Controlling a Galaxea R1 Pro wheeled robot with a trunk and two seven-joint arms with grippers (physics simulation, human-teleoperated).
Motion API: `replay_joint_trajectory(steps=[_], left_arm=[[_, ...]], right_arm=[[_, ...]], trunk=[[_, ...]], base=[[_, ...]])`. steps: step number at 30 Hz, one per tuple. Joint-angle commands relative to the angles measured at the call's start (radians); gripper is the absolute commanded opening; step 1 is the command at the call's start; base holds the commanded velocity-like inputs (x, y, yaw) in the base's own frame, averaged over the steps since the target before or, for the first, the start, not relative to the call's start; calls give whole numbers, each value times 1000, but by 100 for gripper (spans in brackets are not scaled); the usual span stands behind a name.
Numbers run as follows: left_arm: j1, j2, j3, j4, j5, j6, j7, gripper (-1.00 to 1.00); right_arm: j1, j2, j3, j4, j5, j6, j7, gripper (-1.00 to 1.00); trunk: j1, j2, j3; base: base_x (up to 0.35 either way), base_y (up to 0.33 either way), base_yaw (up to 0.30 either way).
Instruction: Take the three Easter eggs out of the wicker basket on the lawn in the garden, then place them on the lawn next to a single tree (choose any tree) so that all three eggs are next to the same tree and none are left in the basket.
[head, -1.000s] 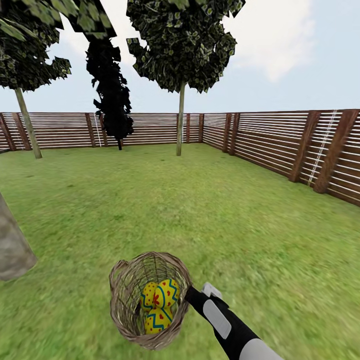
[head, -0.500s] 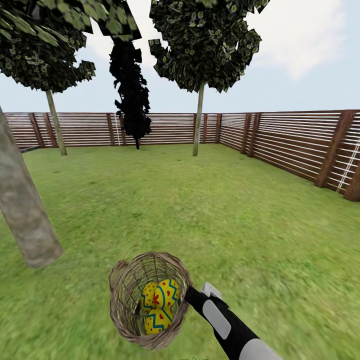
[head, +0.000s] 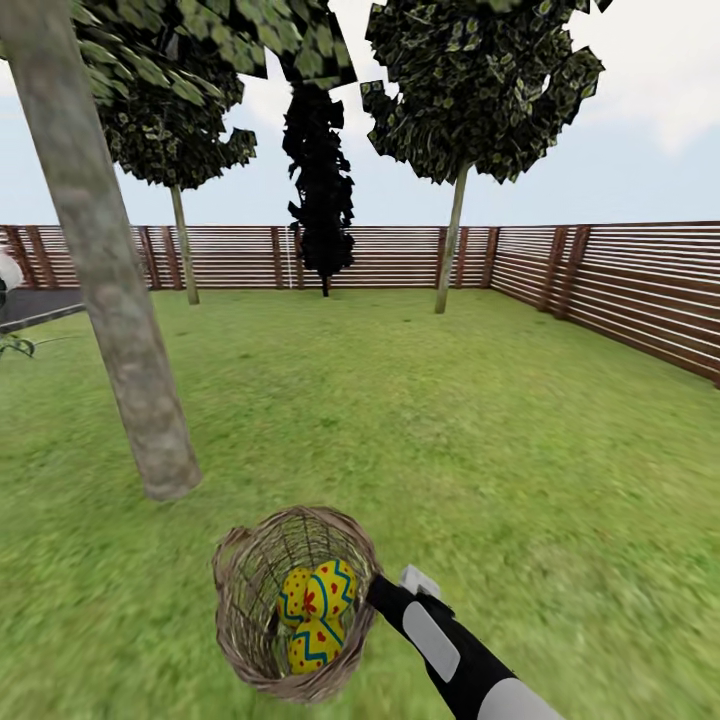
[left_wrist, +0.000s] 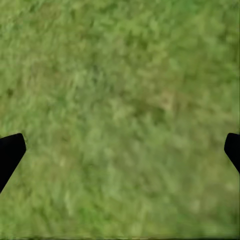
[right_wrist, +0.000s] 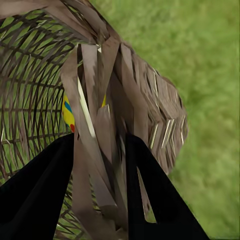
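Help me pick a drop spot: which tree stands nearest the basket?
The thick grey-brown trunk left of the wicker basket; the other trees stand back by the fence.

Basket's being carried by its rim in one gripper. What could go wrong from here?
1. The right gripper pinches only the braided rim of the basket, which hangs tilted; the grip may slip.
2. The eggs are piled toward the low side, so a jolt might roll them out onto the lawn short of the tree.
3. The left gripper is open over grass, giving no support.

Bright flat daylight, no shadows, grass (head: 450, 420) blurry, wrist views soft
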Motion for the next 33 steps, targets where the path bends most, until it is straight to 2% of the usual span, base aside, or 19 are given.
replay_joint_trajectory(steps=[1, 7, 33], left_arm=[[-1, 0, -2, 1, 5, -3, 2, 100], [-1, 0, -2, 1, 5, -3, 3, 100], [-1, 0, -1, 0, 7, -3, 3, 100]], right_arm=[[-1, 0, 2, -3, -4, 2, -8, -100], [-1, 0, 2, -3, -4, 2, -8, -100], [-1, 0, 2, -3, -4, 2, -8, -100]], trunk=[[0, -1, -1], [0, -1, -1], [-100, 181, 80]], base=[[-14, 287, 281], [15, 219, 281], [1, 3, 280]])
